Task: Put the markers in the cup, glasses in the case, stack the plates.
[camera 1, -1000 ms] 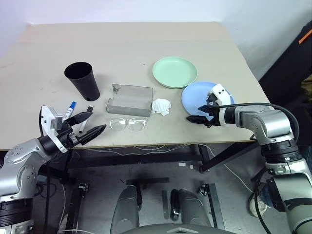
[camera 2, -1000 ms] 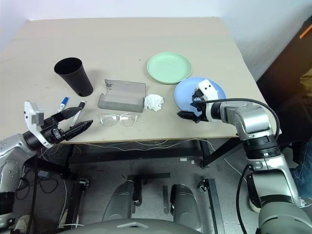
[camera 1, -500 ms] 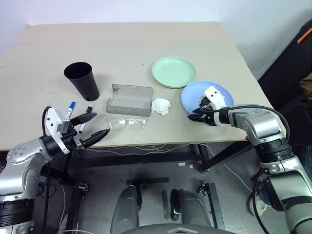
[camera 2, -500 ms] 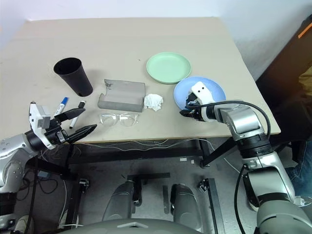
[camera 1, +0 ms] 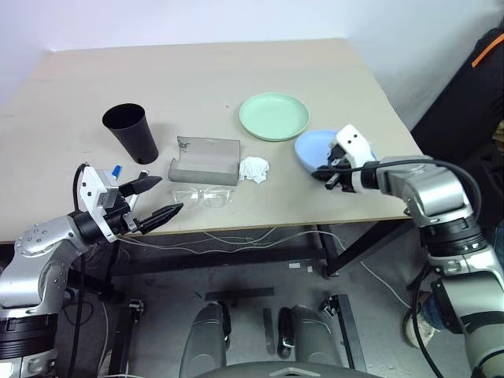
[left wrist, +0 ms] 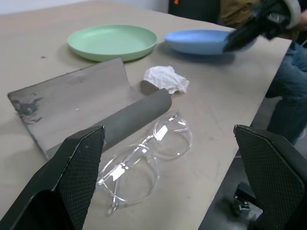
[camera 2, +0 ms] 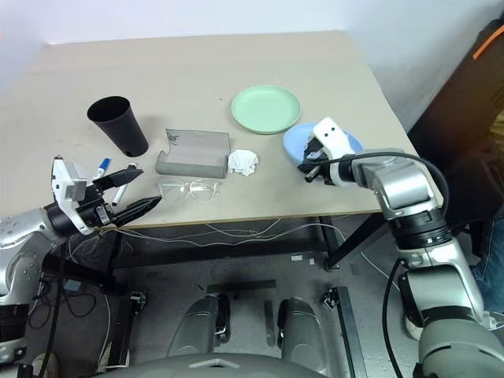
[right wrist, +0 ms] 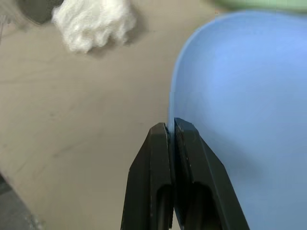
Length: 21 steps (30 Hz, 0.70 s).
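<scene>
My right gripper is shut on the near rim of the light blue plate, which is tilted up off the table beside the pale green plate. At the table's front left edge my left gripper hangs open and level, holding nothing. It points at the clear glasses, which lie in front of the open grey case. The black cup stands upright behind it. The blue-capped marker and the black-capped marker lie by the left gripper, partly hidden by it.
A crumpled white tissue lies between the case and the blue plate. Cables hang under the table's front edge. The far half of the table is bare.
My right gripper closed on the blue plate's rim and lifted that edge off the table. The left gripper stayed open and about where it was. The camera shifted slightly.
</scene>
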### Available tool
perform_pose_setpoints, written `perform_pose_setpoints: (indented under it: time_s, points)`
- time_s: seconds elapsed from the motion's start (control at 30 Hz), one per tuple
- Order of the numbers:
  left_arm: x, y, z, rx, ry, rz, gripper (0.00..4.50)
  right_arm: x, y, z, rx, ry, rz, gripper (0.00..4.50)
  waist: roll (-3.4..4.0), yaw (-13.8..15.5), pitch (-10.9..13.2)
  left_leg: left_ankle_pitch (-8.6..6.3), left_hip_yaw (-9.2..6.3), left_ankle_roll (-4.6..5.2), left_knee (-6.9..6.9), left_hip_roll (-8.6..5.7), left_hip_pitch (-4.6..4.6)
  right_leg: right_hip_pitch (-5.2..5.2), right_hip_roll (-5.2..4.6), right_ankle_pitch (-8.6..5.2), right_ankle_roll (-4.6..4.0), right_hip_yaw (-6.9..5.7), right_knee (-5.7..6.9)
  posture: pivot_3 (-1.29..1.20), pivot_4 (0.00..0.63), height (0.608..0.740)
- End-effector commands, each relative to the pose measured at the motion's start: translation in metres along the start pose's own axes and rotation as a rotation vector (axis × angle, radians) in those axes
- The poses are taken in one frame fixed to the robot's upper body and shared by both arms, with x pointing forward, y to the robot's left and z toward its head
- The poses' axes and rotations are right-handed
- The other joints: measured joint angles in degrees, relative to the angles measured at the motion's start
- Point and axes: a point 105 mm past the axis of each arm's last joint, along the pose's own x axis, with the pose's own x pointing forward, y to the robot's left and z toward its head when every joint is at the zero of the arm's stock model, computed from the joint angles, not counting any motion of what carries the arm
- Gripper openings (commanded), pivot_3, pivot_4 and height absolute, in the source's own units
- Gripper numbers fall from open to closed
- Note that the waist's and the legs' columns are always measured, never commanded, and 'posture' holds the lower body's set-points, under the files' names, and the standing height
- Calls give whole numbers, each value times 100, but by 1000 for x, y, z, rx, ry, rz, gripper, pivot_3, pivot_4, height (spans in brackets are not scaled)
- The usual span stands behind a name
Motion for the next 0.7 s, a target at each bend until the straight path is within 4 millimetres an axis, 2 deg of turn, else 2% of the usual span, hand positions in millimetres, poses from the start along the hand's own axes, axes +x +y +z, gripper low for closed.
perform_pose_setpoints:
  time_s: [0.03, 0.2, 0.3, 0.5, 0.6, 0.7]
  points:
    - [-1, -2, 13, 35, -27, -5, 4500, -15, -10, 27, -37, -74, -53, 20, -5, 0, 1, 1, 29, 7, 8, -5, -22, -23, -9, 44, 14, 9, -7, 0, 150, 706]
    - [-3, 0, 18, 30, -40, 14, 4500, -20, -16, 66, -89, -208, -95, 20, -3, 9, 4, -2, 82, 17, 1, -4, -27, -48, -5, 45, 16, 33, -11, 0, 150, 706]
    - [-4, 1, 18, 32, -35, 20, 4500, -11, -17, 87, -117, -298, -108, 20, -3, -9, 4, 0, 100, 20, -3, 3, -26, -66, 7, 53, 29, 50, 5, 0, 150, 706]
    - [-2, 1, 20, 31, -41, 30, 4500, 23, -7, 129, -219, -436, -133, 20, -2, -13, 4, 2, 113, 22, -4, 10, -17, -73, 18, 55, 30, 65, 14, 0, 150, 706]
    - [-1, 0, 21, 28, -46, 41, 4500, 51, 4, 139, -263, -467, -111, 20, -2, -19, 4, 6, 124, 28, -1, 9, -18, -77, 19, 59, 30, 74, 17, 0, 150, 706]
    - [0, -2, 24, 30, -51, 51, 4500, 80, 16, 141, -323, -445, -133, 20, -2, -19, 4, 8, 129, 31, -1, 10, -20, -82, 19, 64, 27, 78, 22, 0, 150, 706]
